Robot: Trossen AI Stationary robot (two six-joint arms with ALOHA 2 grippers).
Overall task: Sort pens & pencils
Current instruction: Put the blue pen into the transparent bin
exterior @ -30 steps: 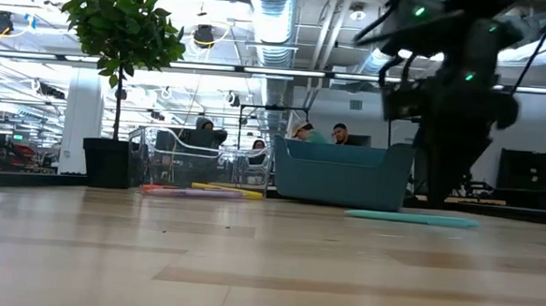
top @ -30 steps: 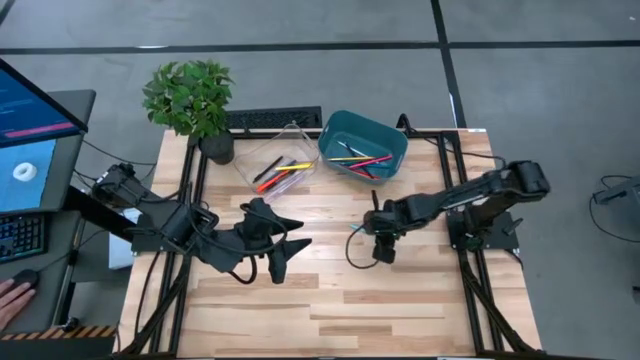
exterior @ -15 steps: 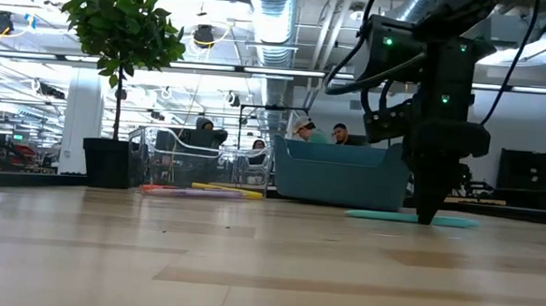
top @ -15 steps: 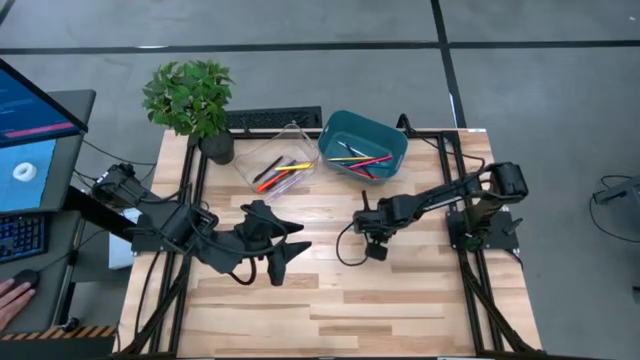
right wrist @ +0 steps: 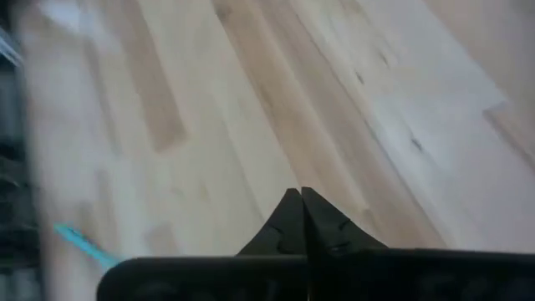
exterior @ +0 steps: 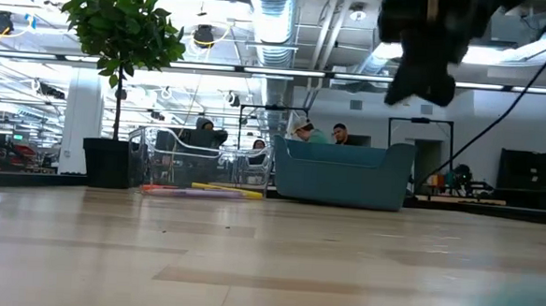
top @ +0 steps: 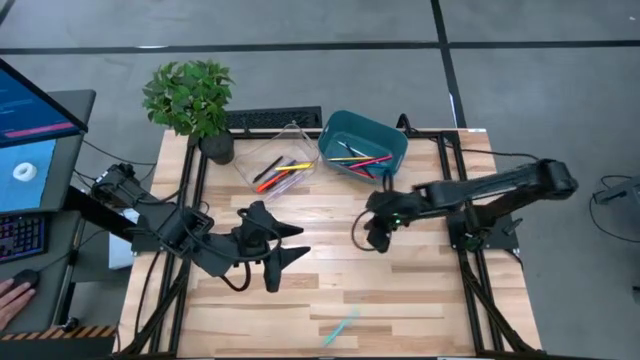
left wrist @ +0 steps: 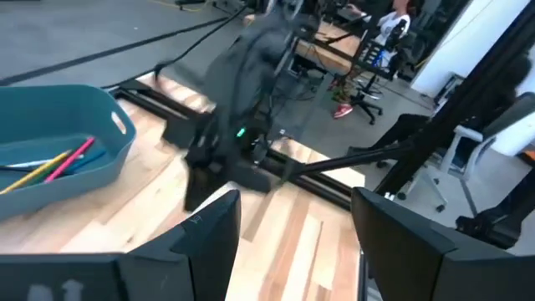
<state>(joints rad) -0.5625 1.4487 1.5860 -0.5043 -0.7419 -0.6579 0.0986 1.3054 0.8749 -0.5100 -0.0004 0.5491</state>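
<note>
Two matte black jointed arms, left arm (top: 190, 235) bulky and angular with looping black cables, right arm (top: 470, 190) slimmer with a small green indicator light, tapered dark fingers (right wrist: 299, 219), black mounting bases
</note>
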